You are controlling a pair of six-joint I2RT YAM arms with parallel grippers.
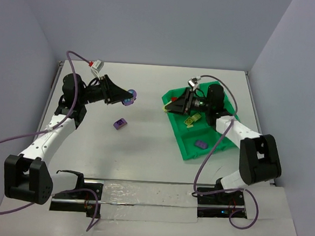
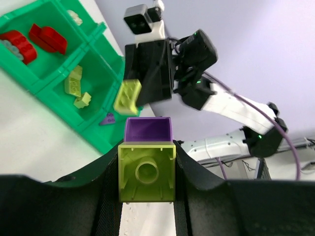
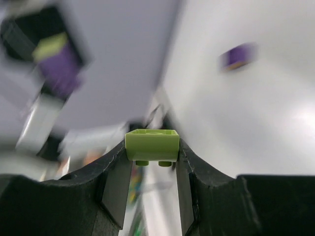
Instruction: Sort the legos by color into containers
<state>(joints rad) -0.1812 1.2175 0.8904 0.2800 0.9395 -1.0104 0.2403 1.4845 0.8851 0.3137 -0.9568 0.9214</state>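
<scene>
- Main risk: the left gripper (image 1: 122,97) is clamped on a two-brick stack (image 2: 146,169), a yellow-green piece with a purple piece snapped on its far side. In my judgement, releasing it as it is would put two colours in one compartment, so it needs splitting first.
- The left fingers (image 2: 106,196) pinch only the yellow-green piece. The purple piece pokes out past the tips, unsupported, so a knock could pop it off onto the table (image 1: 144,149).
- The right gripper (image 1: 170,106) is closed on a single yellow-green brick (image 3: 151,142), held right at the fingertips. That shallow hold could twist or slip.
- The grippers face each other in mid-air, apart. If either closes in carelessly, they could collide.
- The tray (image 2: 47,84) sits on the right. It has red bricks (image 2: 47,38) in the far compartment, yellow-green bricks (image 2: 74,84) in the middle one, and a purple one (image 1: 200,144) nearer.
- The right gripper hangs over the far left corner of the tray, by the reds. Letting go there would mis-sort the brick.
- The right wrist view is blurred, so the exact aim cannot be told.
- A loose purple brick (image 1: 120,124) lies on the table left of the tray, nearer than the left gripper and clear of both sets of fingers.
</scene>
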